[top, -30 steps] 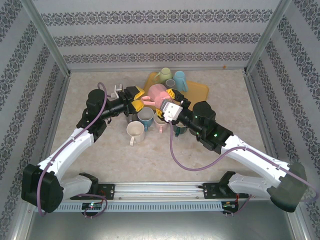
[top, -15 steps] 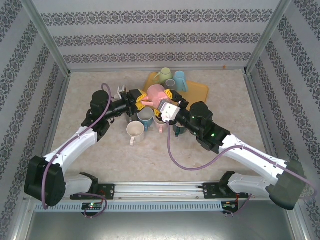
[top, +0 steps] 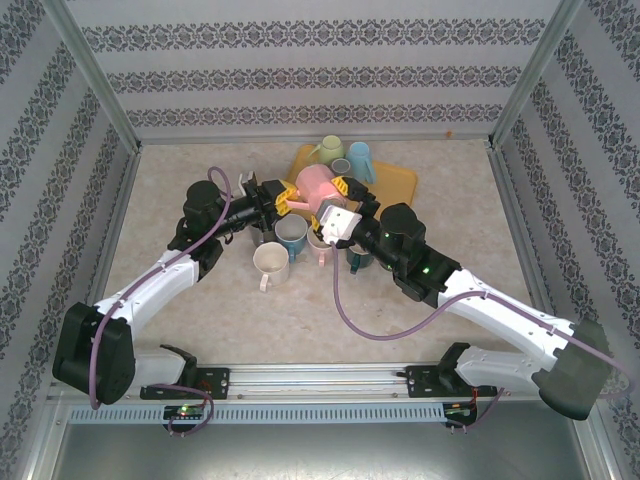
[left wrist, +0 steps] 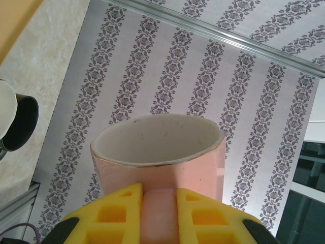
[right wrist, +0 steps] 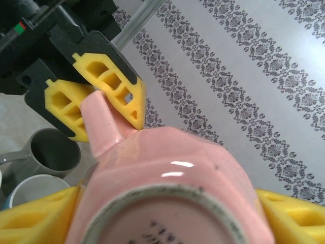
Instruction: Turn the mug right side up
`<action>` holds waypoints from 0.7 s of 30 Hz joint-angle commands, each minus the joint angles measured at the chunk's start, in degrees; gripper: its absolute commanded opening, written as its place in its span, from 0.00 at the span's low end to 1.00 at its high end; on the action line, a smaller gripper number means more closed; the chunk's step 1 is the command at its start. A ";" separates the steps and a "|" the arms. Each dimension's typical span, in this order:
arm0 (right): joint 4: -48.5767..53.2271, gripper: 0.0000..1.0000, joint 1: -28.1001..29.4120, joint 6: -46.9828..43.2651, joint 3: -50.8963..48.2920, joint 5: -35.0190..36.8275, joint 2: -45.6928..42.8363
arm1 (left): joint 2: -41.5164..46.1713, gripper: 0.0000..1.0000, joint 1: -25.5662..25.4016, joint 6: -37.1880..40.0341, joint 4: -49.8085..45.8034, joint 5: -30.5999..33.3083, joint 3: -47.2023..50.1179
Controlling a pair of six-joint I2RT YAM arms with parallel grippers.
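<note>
From above, the pink mug [top: 316, 184] hangs clear of the table [top: 200, 300] over the near-left corner of the orange tray [top: 398, 182], caught between two tools. The left tool [top: 273, 196] reaches in from the tray's left and pinches the mug's handle. The right tool [top: 335, 196] comes up from the tray's near side, clamped on the mug's body. A white mug [top: 270, 262] and a blue mug [top: 292, 235] stand on the table just nearer than the tray. A green mug [top: 328, 150] sits on the tray.

At the left wrist, the left tool [left wrist: 159, 206] has its yellow fingers [left wrist: 114, 213] pressed against the handle of the pink mug [left wrist: 160, 152], whose open mouth shows.

At the right wrist, the pink mug [right wrist: 172, 173] turns its base to the camera. The right tool [right wrist: 170, 216] grips it on both flanks with its fingers [right wrist: 35, 216]. The left tool [right wrist: 104, 104] nips the handle.
</note>
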State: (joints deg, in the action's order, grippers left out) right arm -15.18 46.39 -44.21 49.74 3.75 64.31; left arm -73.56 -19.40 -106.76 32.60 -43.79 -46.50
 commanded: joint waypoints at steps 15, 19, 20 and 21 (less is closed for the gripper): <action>6.54 0.98 -0.38 17.68 0.44 -7.16 -9.39 | 10.84 0.00 3.33 31.25 -18.56 7.52 -9.95; 8.87 0.98 -4.05 32.50 3.58 -4.50 -11.40 | 15.71 0.00 2.93 48.79 -29.70 15.79 -13.12; 11.63 0.98 -5.78 37.28 5.69 -2.85 -11.42 | 16.93 0.00 2.34 52.36 -31.00 18.28 -12.96; 15.14 0.98 -8.11 41.80 8.10 -3.47 -11.21 | 17.90 0.00 1.55 56.06 -31.69 20.48 -12.51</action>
State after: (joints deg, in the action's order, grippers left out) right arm -5.50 42.17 -19.33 52.07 -0.99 53.98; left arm -59.81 -16.93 -67.77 4.86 -31.27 -56.40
